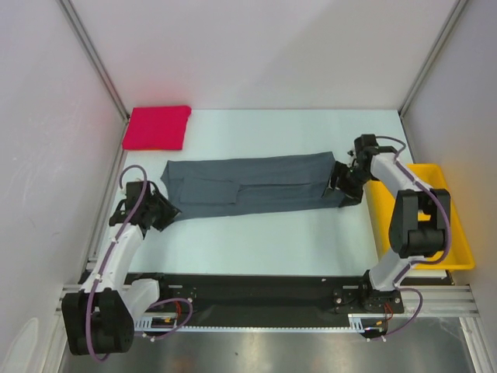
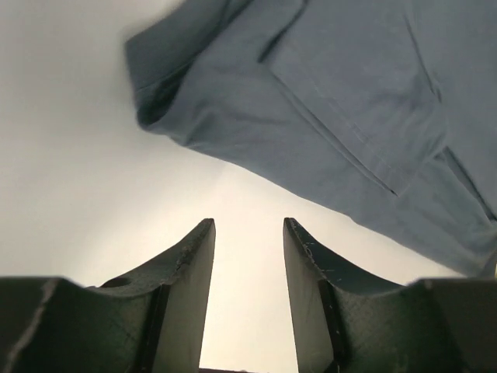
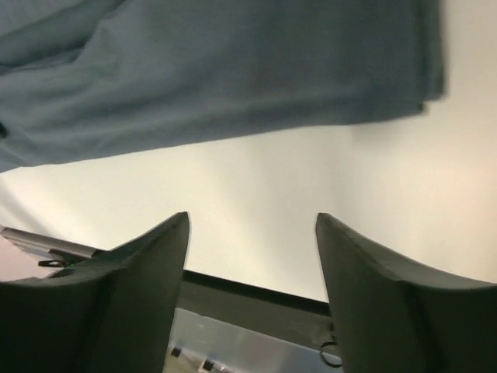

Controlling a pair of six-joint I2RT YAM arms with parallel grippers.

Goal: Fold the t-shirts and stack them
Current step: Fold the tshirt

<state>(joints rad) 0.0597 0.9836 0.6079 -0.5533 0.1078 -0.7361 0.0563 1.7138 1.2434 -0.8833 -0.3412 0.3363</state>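
The slate-grey t-shirt (image 1: pixel 252 185) lies as a long folded strip across the middle of the table; it also fills the top of the left wrist view (image 2: pixel 342 101) and the right wrist view (image 3: pixel 217 70). The pinkish-red t-shirt (image 1: pixel 158 127) sits folded at the back left corner. My left gripper (image 1: pixel 165 210) is at the strip's left end, open, with only bare table between its fingers (image 2: pixel 248 233). My right gripper (image 1: pixel 347 189) is at the strip's right end, open and empty (image 3: pixel 252 221), just off the cloth.
A yellow plastic tray (image 1: pixel 458 249) stands at the right edge beside the right arm. White walls with metal posts enclose the table on three sides. The black rail with the arm bases runs along the near edge.
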